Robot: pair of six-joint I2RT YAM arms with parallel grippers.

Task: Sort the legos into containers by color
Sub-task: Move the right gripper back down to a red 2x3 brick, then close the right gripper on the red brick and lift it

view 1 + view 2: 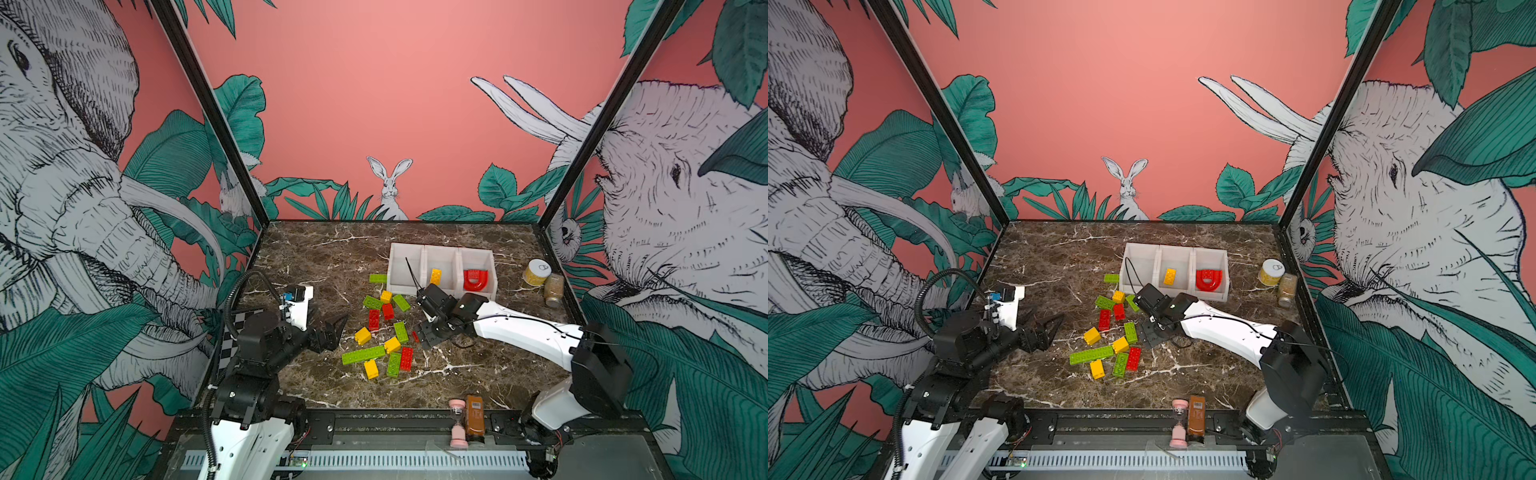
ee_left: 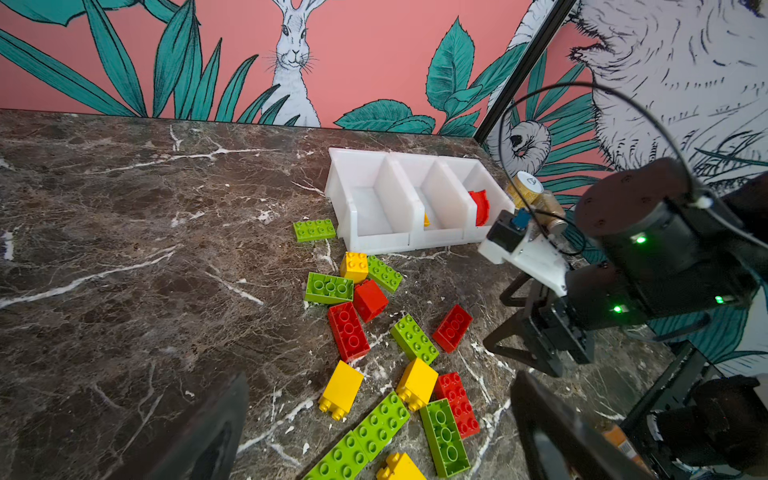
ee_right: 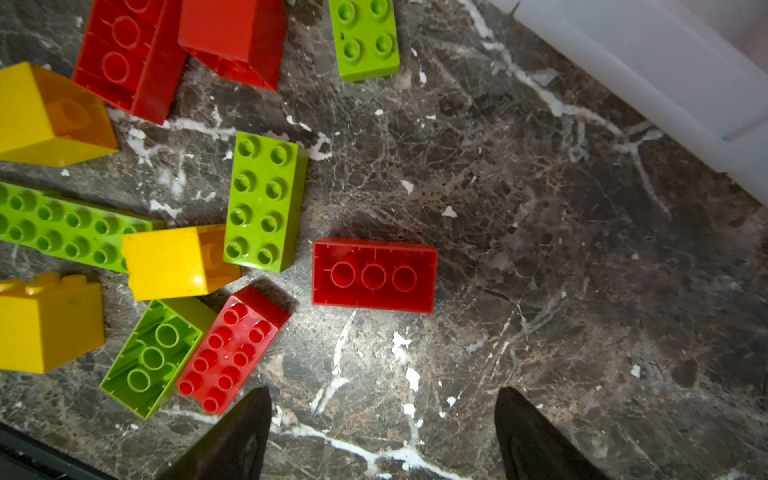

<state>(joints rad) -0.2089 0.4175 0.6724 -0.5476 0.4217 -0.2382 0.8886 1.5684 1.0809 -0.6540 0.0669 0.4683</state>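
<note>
A dark brown, white-veined marble worktop [image 1: 324, 257] lies between walls papered in pink with elephants, a rabbit and green leaves. Toward the back right stand the containers [image 1: 441, 246], three white open-top bins joined in a row. In both top views the left compartment shows only its white floor, and a thin black cable of the right arm crosses in front of it. The middle compartment holds one yellow brick [image 1: 435, 276]. The right compartment holds the red arch piece [image 1: 474, 281], its opening turned toward the back wall. The loose legos [image 1: 400, 331], green, yellow and red, lie scattered on the worktop in front of the containers, between the two arms. One green brick [image 1: 377, 278] lies just beside the front left corner of the row, and a long green brick [image 1: 363, 354] lies at the near side of the scatter. The left gripper [image 1: 338, 332] hangs left of the scatter with its fingers spread and holds nothing. The right gripper [image 3: 382, 392] hangs low at the right edge of the scatter, fingers spread wide over bare worktop. An upturned red brick [image 3: 374, 275] lies on the worktop just ahead of its fingertips, apart from them. A white-lidded jar [image 1: 537, 272] stands right of the containers. A pink hourglass [image 1: 457, 424] and a brown bottle [image 1: 475, 417] stand at the front edge.
</note>
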